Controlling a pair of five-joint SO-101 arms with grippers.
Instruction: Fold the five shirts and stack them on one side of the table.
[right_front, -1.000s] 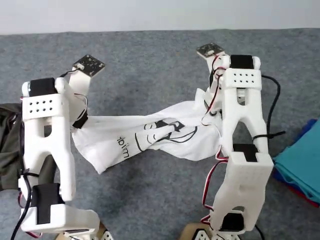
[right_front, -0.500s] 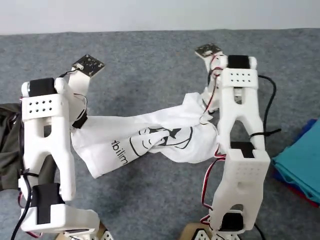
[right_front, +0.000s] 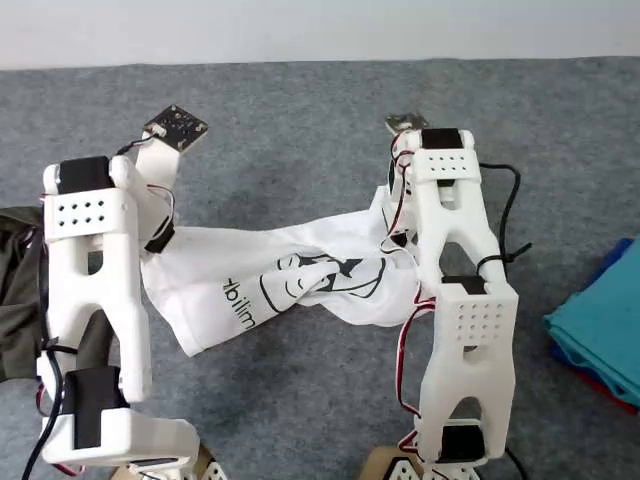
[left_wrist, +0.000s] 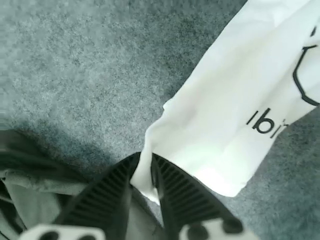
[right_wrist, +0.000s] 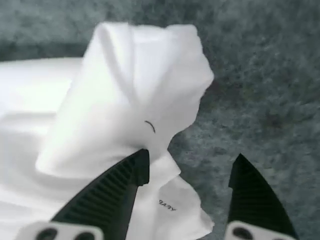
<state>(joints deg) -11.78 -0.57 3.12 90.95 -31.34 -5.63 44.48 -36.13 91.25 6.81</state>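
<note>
A white shirt with black print lies crumpled across the grey table between the two arms. My left gripper is shut on that shirt's edge, at its left end in the high view. My right gripper stands open over the shirt's bunched right end. One of its fingers touches the cloth and the other stands over bare carpet. In the high view the right gripper sits at the shirt's upper right corner.
Dark olive shirts lie heaped at the table's left edge, right beside the left gripper. A teal and blue folded stack lies at the right edge. The grey carpet runs behind the arms.
The right gripper has come down toward the shirt and opened. The shirt's right end has bunched up and slackened. The left arm has kept still with the shirt's edge in it.
</note>
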